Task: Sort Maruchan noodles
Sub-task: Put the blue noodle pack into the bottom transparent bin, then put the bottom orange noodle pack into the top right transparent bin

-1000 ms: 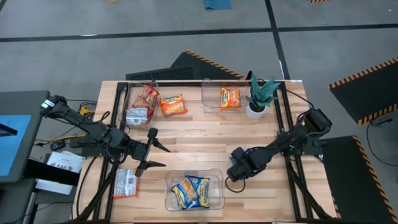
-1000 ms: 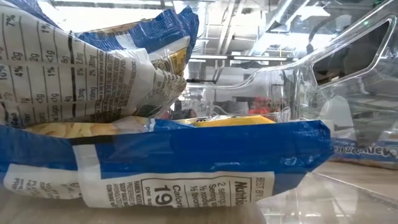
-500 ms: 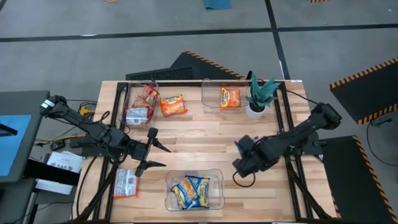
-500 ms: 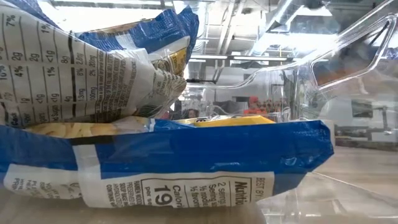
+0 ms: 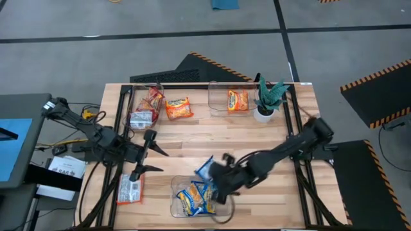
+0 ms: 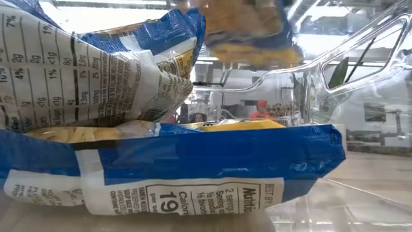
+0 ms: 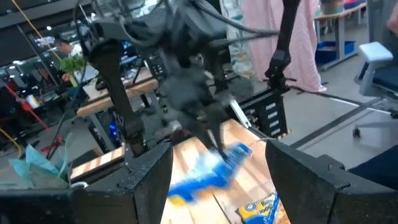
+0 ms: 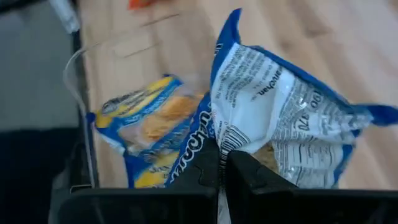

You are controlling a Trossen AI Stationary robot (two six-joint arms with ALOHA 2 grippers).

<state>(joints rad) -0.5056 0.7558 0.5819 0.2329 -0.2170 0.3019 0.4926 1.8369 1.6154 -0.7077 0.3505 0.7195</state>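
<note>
Right tool (image 5: 215, 179) pinches a blue noodle packet (image 8: 280, 112) — fingers pressed together on its edge — hanging above the near clear bin (image 5: 226, 178), which already holds two blue-and-yellow packets (image 5: 196, 199). Left tool (image 5: 146, 154) is spread and empty, left of that bin, with a red-and-silver packet (image 5: 128, 189) on the table (image 5: 212, 138) beside it.
</note>
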